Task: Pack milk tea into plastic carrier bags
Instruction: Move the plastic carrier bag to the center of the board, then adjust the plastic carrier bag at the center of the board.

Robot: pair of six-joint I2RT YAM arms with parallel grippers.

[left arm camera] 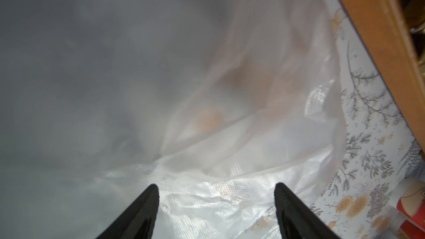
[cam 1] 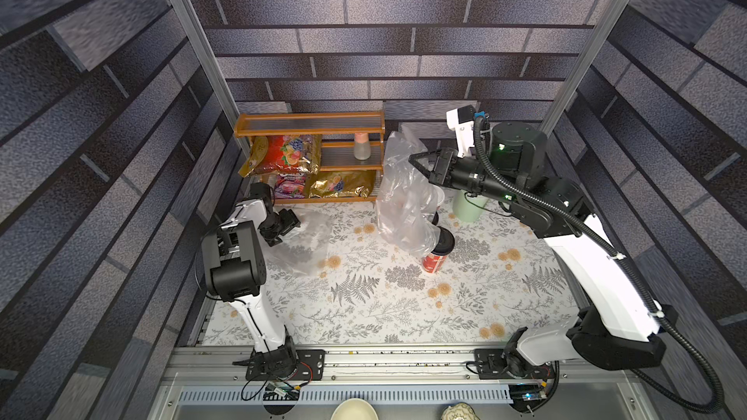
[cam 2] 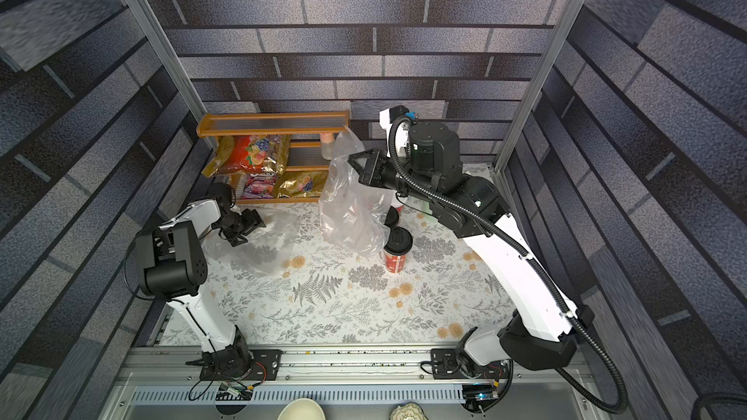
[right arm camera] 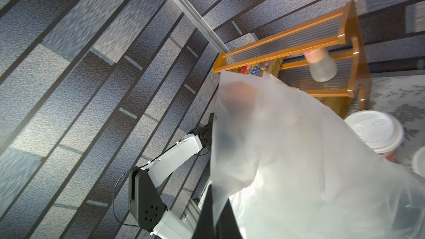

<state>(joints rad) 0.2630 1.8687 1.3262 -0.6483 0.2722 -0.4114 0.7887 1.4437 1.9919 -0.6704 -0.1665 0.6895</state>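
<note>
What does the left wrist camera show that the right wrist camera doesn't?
Only the left wrist: the open left claw over a flat bag lying on the cloth. Only the right wrist: the right claw shut on a lifted bag, the left arm, and a jar on the shelf. Both: the shelf, the flowered cloth and a red cup.

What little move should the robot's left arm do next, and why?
Probably close the left pincer on the flat bag. Its jaws stand open right over that plastic, while the right pincer is shut on the other bag, holding it up beside the black-lidded cup.
</note>
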